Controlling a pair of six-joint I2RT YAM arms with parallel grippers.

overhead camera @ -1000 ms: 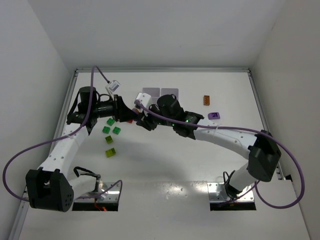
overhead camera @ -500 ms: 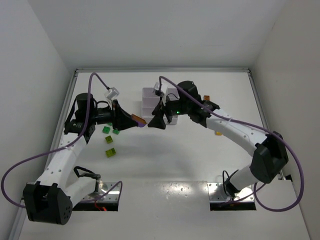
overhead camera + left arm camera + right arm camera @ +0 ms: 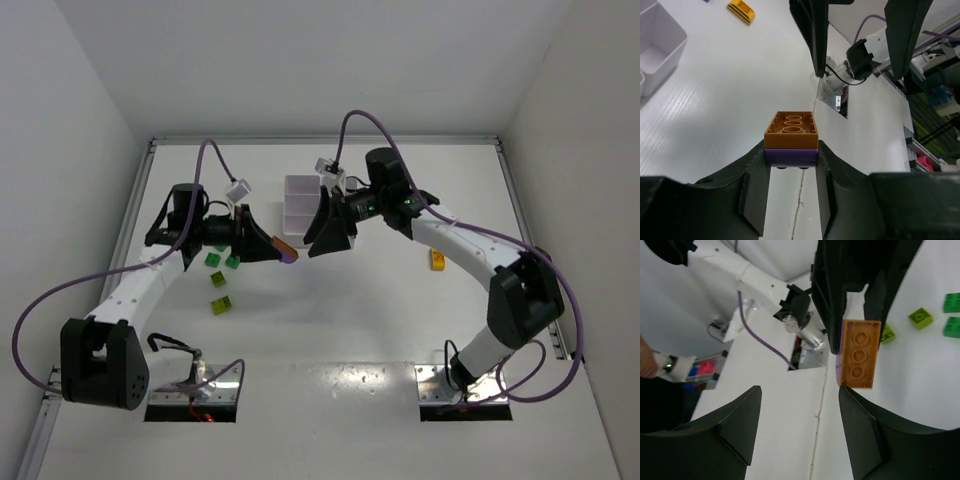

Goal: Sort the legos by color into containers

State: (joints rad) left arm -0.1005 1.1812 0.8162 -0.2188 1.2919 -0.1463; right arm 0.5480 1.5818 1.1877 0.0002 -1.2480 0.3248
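A clump of two legos, an orange-brown brick (image 3: pixel 791 129) on a purple one (image 3: pixel 791 156), is pinched between the fingers of my left gripper (image 3: pixel 791 154), which holds it above the table (image 3: pixel 284 250). My right gripper (image 3: pixel 316 232) faces it from the right, open and holding nothing. In the right wrist view, the right gripper (image 3: pixel 800 392) stands apart from the orange-brown brick (image 3: pixel 858 354). The white tray (image 3: pixel 297 187) sits just behind both grippers. Three green bricks (image 3: pixel 213 259) (image 3: pixel 232 262) and two lime-yellow ones (image 3: pixel 219 305) lie below the left arm. A yellow brick (image 3: pixel 438 259) lies under the right arm.
White walls close the table on three sides, with a metal rail (image 3: pixel 320 141) along the back. Purple cables loop off both arms. The arm bases (image 3: pixel 195 385) (image 3: pixel 462 385) stand at the near edge.
My right gripper has opened, let go of the clump and drawn back to the right. The left gripper has kept the clump and shifted slightly toward the near edge.
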